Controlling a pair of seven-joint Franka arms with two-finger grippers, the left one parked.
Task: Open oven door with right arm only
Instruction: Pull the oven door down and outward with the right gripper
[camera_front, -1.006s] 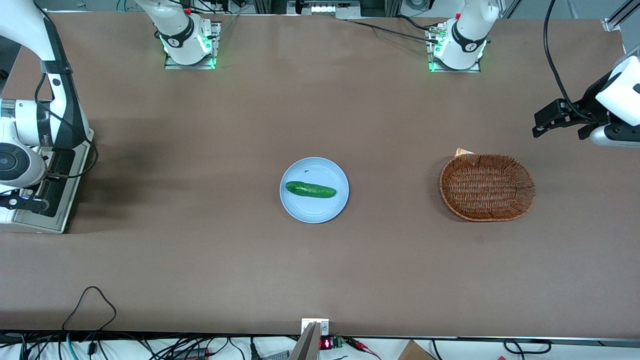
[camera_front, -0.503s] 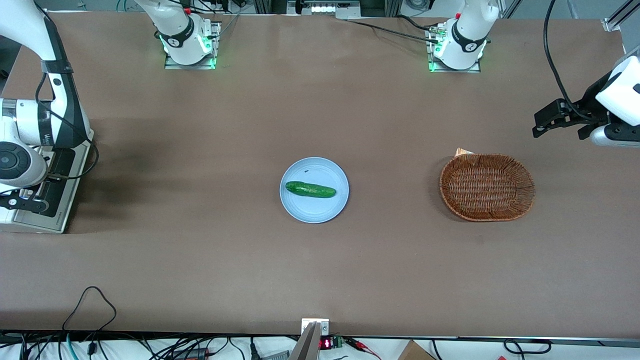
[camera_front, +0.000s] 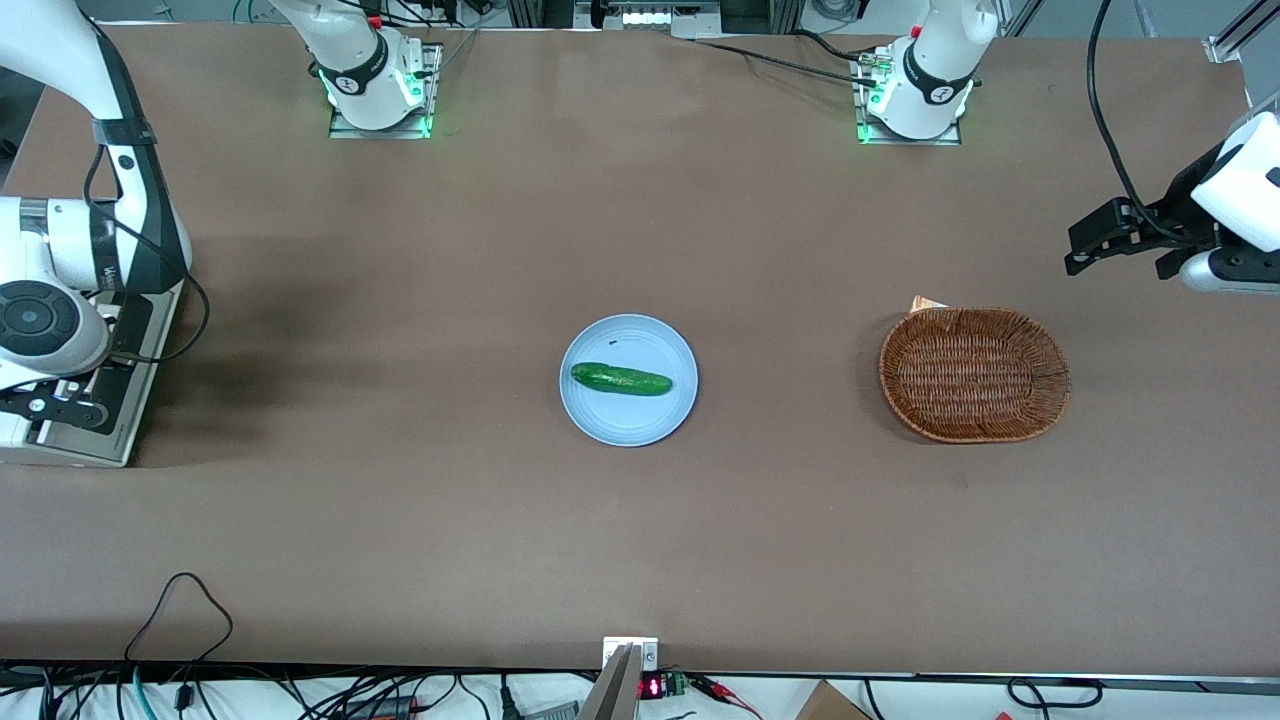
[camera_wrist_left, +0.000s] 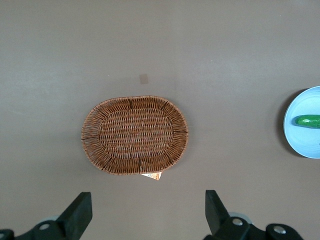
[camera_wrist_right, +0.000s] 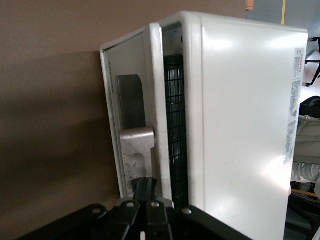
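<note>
A small white toaster oven (camera_wrist_right: 240, 125) stands at the working arm's end of the table (camera_front: 400, 520). Its door (camera_wrist_right: 131, 100) is ajar by a narrow gap, and the black wire rack (camera_wrist_right: 176, 125) shows through that gap. A pale bar handle (camera_wrist_right: 137, 150) sits on the door's outer face. My right gripper (camera_wrist_right: 148, 184) is shut, fingers pressed together with nothing between them, and their tips rest against the handle's end by the door's edge. In the front view the right arm's wrist (camera_front: 40, 320) hangs over the oven (camera_front: 60, 440) and hides most of it.
A pale blue plate (camera_front: 628, 420) with a green cucumber (camera_front: 620, 379) lies mid-table. A brown wicker basket (camera_front: 975, 374) sits toward the parked arm's end. Both arm bases (camera_front: 378, 90) stand along the edge farthest from the front camera. Cables hang along the edge nearest it.
The right arm's wrist has shifted slightly toward the table's middle and away from the front camera, and its cable loop swung with it. Plate, cucumber and basket have not moved.
</note>
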